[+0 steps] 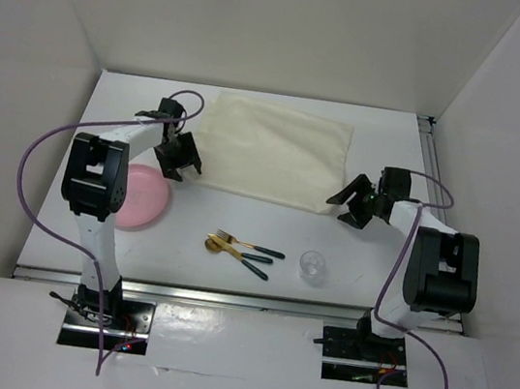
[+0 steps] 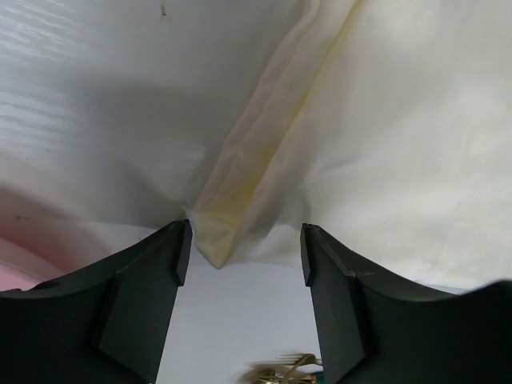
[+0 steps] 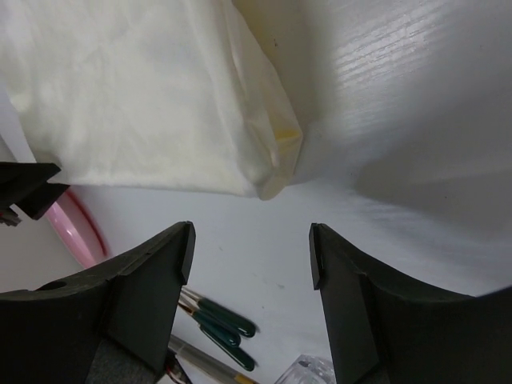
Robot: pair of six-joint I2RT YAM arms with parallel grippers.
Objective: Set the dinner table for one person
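Note:
A cream cloth (image 1: 272,149) lies spread flat on the white dinner table (image 1: 368,260). My left gripper (image 1: 180,155) is open and empty at the cloth's near left corner (image 2: 212,240), just off it. My right gripper (image 1: 354,201) is open and empty at the cloth's near right corner (image 3: 276,172), just off it. A pink plate (image 1: 142,198) lies left of centre. Gold cutlery with dark green handles (image 1: 244,251) lies in the middle. A clear glass (image 1: 311,266) stands right of the cutlery.
Metal rails run along the table's near edge (image 1: 235,298) and right edge (image 1: 433,162). White walls enclose the table on three sides. In the right wrist view the cutlery handles (image 3: 220,324) and the plate's rim (image 3: 76,228) show below the cloth.

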